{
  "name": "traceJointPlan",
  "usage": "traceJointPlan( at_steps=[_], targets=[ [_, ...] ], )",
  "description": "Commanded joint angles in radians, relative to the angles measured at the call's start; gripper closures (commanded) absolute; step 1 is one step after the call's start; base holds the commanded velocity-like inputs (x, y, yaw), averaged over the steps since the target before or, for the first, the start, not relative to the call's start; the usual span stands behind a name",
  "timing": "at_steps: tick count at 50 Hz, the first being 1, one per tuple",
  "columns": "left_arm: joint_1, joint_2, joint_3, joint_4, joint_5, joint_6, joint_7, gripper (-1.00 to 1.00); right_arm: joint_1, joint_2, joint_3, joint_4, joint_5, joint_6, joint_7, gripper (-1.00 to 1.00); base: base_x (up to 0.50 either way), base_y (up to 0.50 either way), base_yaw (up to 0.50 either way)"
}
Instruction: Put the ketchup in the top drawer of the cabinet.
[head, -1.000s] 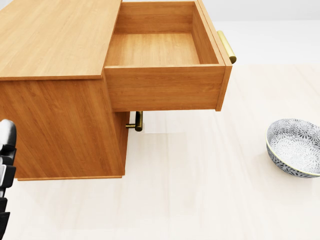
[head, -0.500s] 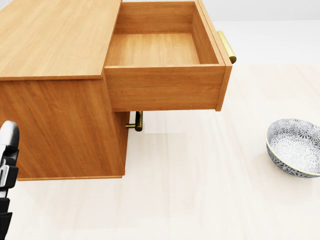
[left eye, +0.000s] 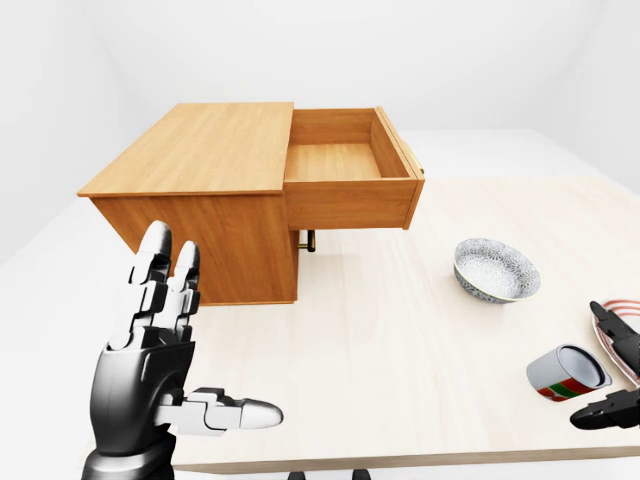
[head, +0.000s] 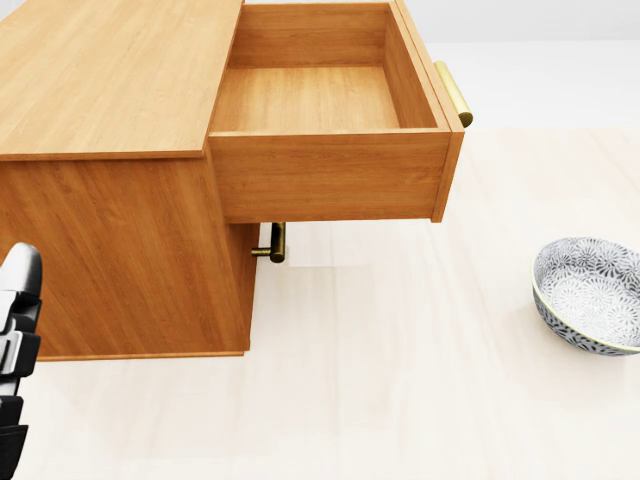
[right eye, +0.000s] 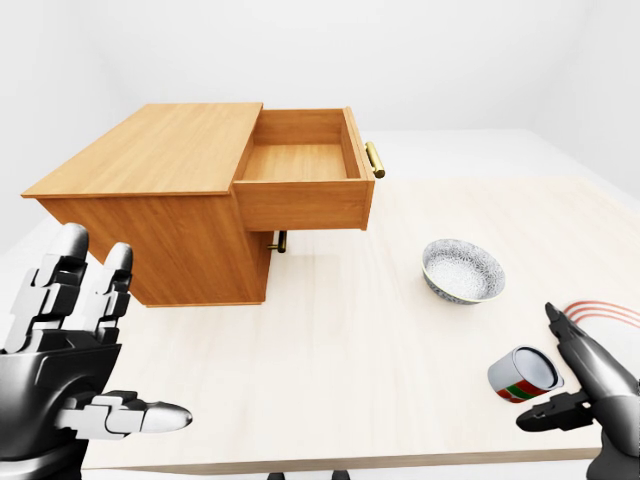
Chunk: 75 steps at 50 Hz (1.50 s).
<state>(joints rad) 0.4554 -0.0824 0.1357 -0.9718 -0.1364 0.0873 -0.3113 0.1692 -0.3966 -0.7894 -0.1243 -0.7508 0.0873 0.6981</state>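
The wooden cabinet (left eye: 200, 150) stands at the upper left with its top drawer (head: 310, 100) pulled out and nothing in it. A small cylinder banded red, white and green (right eye: 525, 375), which I take for the ketchup, lies on its side at the right-eye view's lower right. My right hand (right eye: 540, 368) is open, with a finger above the cylinder and the thumb below it, not closed round it. My left hand (left eye: 215, 335) is held up open at the lower left, holding nothing, well apart from the cabinet.
A patterned grey bowl (left eye: 496, 270) sits on the pale table (left eye: 380, 340) between the cabinet and the cylinder. A red-rimmed plate (right eye: 600, 312) shows at the right edge. A lower drawer's brass handle (head: 275, 243) juts out under the open drawer.
In the head view my left hand's fingertip at the left edge has dropped very slightly. Cabinet, drawer and bowl have not moved.
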Motion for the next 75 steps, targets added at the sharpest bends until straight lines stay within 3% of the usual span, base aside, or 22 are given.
traceJointPlan(
  at_steps=[1, 67, 69, 70, 71, 75],
  targets=[
    [-0.001, 0.002, -0.003, 0.003, 0.002, 0.0, 0.002, -1.0, 0.008, 0.0, 0.017, 0.042, -0.023, 0.0, 0.0, -1.0, 0.0, 0.0, 0.0],
    [0.004, 0.016, -0.033, 0.03, 0.017, 0.0, 0.022, -1.0, 0.033, 0.005, 0.06, 0.158, -0.005, 0.0, 0.0, -1.0, 0.0, 0.0, 0.0],
    [0.007, 0.018, -0.036, 0.028, 0.017, 0.0, 0.023, -1.0, 0.041, 0.011, 0.058, 0.14, -0.007, 0.0, 0.0, -0.18, 0.0, 0.0, 0.0],
    [0.006, 0.018, -0.036, 0.028, 0.016, 0.0, 0.024, -1.0, 0.045, 0.014, 0.056, 0.134, -0.008, 0.0, 0.0, 0.6, 0.0, 0.0, 0.0],
    [0.006, 0.018, -0.035, 0.026, 0.015, 0.0, 0.025, -1.0, 0.048, 0.016, 0.054, 0.131, -0.01, 0.0, 0.0, 1.0, 0.0, 0.0, 0.0],
    [0.004, 0.018, -0.032, 0.032, 0.013, 0.0, 0.024, -1.0, 0.058, 0.029, 0.048, 0.116, -0.019, 0.0, 0.0, 1.0, 0.0, 0.0, 0.0]
  ],
)
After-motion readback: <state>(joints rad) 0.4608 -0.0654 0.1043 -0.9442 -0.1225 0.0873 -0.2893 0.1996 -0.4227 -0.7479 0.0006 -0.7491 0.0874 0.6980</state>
